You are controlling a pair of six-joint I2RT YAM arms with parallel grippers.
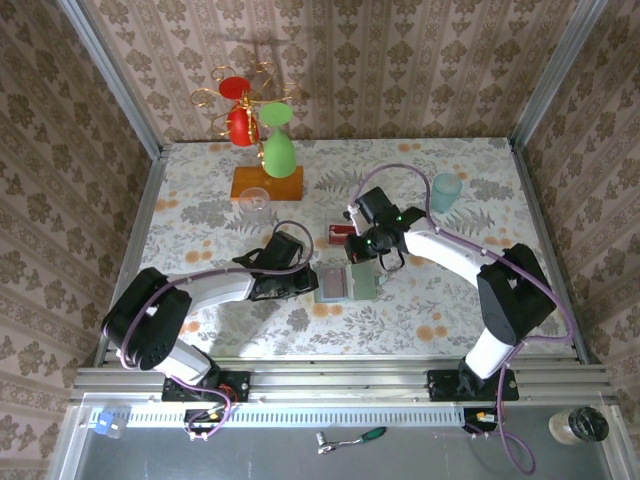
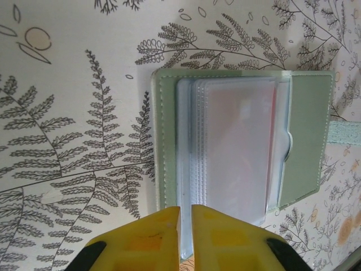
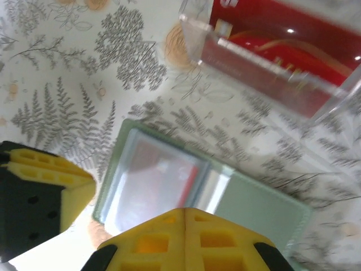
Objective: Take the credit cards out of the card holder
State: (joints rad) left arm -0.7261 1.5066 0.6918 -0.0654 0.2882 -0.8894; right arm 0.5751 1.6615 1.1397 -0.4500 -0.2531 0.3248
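**Left gripper** [image 2: 186, 217]: closed almost fully, with only a narrow slit between the yellow pads [image 2: 148, 237]. The edge of the wallet's clear sleeves [image 2: 237, 141] is seen running into that slit, so the sleeves appear to be pinched. The wallet [image 2: 304, 141] is laid open and flat on the fern-printed tablecloth [image 2: 67, 141], with the stacked sleeves at its middle and a pale green flap at one side. In the top view, the left arm [image 1: 190, 295] is stretched low across the table from the near left corner. Its gripper [image 1: 303, 283] meets the left edge of the wallet [image 1: 347, 285].

**Right gripper** [image 3: 135, 197]: closed, with nothing held. Both yellow fingers are seen together at the edge of the wallet [image 3: 259, 209]; whether either touches it cannot be told. A red card [image 3: 190, 179] is visible inside one clear sleeve. In the top view, the right arm [image 1: 460, 255] is bent at the elbow and reaches in from the near right. Its gripper [image 1: 366, 258] is placed above the far edge of the wallet.

**Clear tray** [image 3: 254, 73]: set just beyond the wallet and apart from it, with red cards [image 3: 271, 28] lying inside.
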